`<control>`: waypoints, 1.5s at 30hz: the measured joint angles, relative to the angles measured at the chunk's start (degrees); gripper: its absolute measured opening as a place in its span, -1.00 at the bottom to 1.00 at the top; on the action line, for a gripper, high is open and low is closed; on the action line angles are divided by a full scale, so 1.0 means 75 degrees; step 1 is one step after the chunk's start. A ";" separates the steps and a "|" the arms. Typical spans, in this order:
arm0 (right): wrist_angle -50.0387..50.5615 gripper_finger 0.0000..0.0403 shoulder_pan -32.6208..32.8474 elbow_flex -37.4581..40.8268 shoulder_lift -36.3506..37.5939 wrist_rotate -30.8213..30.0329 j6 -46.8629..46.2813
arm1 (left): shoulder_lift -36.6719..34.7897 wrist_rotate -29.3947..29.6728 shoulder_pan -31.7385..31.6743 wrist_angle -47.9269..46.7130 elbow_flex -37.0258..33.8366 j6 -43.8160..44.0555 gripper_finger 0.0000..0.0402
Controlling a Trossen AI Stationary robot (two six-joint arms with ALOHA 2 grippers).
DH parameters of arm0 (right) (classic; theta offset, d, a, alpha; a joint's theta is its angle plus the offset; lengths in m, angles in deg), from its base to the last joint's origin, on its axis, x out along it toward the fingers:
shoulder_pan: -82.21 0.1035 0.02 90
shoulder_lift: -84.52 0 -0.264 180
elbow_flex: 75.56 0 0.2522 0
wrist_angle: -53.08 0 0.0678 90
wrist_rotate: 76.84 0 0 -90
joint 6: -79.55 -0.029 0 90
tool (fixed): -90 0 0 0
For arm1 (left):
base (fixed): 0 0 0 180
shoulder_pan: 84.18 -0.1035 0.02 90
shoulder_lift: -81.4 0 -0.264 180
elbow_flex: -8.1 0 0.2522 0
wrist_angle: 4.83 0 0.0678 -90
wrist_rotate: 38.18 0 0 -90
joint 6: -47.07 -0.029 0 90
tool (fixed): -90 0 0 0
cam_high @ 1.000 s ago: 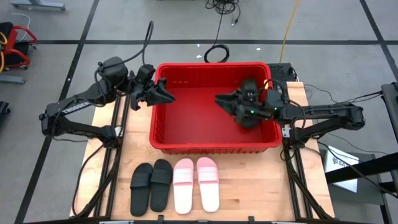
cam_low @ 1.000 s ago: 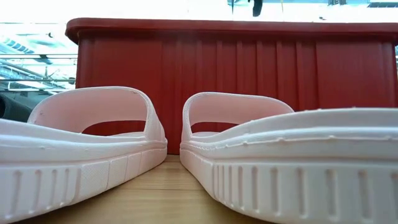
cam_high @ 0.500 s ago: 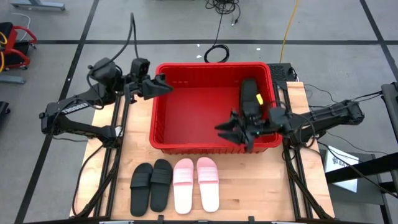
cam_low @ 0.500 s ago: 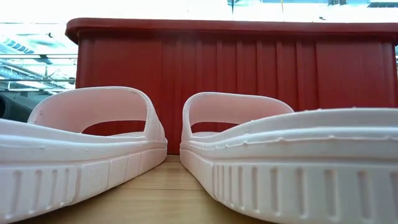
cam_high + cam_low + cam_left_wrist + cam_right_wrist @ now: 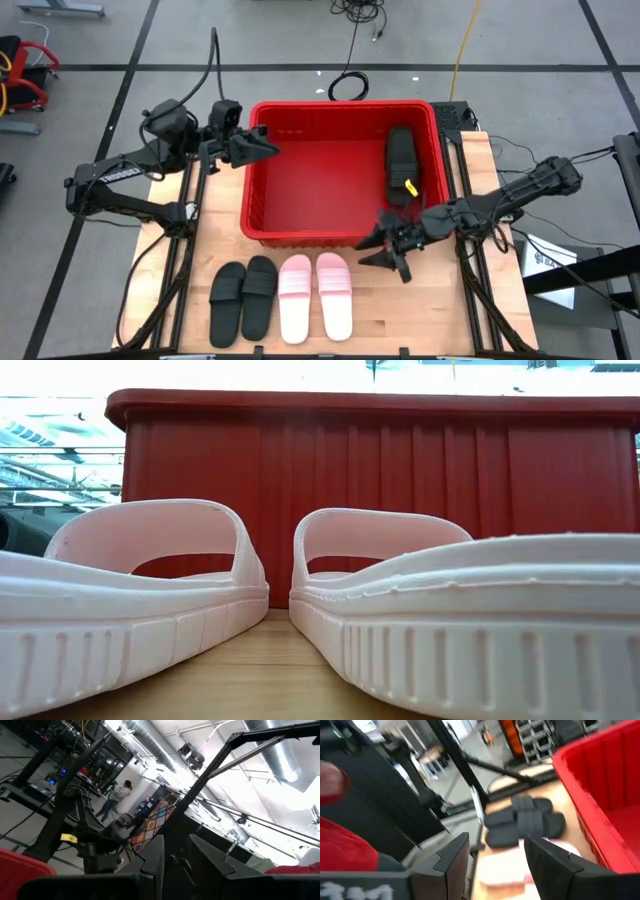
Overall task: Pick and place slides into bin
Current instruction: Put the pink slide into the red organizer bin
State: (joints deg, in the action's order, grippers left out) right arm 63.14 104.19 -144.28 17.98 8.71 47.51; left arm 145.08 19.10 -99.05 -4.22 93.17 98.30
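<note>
A big bright red ribbed plastic bin [image 5: 300, 190] holds a matte black slide [image 5: 402, 160] by its right wall. Two black slides [image 5: 244, 296] and two pale pink slides [image 5: 315, 296] lie on the wooden desk [image 5: 430, 310]. The right pincer [image 5: 393, 247] hangs released near the bin's front rim; the left pincer [image 5: 262, 148], released too, hovers at the bin's left rim.

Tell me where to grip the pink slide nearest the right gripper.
Take the right-hand pink slide by its wide strap, coming straight down. It lies flat, sole down, and the strap arches clear of the footbed, so a finger can likely slip underneath. The right gripper hovers open just beyond it, beside the red bin.
</note>
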 joint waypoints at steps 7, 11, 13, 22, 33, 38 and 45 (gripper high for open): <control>0.1653 -0.10 0.0305 0.0000 -0.0111 -0.0018 0.0070 | 0.0000 0.0045 -0.0254 0.0003 0.0000 -0.0522 -0.57; 0.1829 -0.10 0.0550 -0.0023 -0.0569 0.0013 0.0538 | 0.0000 0.0043 -0.0588 0.0183 0.0000 -0.0678 -0.57; 0.2029 -0.10 0.0638 -0.0269 -0.0950 0.0004 0.0874 | 0.0000 -0.0041 -0.0809 0.0339 0.0000 -0.0693 -0.57; 0.2817 -0.10 0.0413 -0.1581 -0.2314 -0.1859 0.2374 | 0.0000 -0.0438 -0.1339 0.0354 0.0000 -0.1558 -0.57; 0.4112 -0.11 0.0407 -0.1602 -0.2403 -0.3829 0.4340 | 0.0000 -0.1507 -0.1364 0.0286 0.0000 -0.2601 -0.57; 0.3506 -0.11 0.0375 -0.1586 -0.2411 -0.4134 0.5142 | 0.0000 -0.1428 -0.1364 0.0307 0.0000 -0.2927 -0.57; 0.3076 -0.11 0.0889 -0.1585 -0.2773 -0.4389 0.5379 | 0.0000 -0.1021 -0.1265 0.0310 0.0000 -0.2828 -0.57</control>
State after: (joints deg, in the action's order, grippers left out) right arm 86.22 110.86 -156.17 -2.82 -24.21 87.85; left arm 145.08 11.44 -108.54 -1.90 93.17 77.09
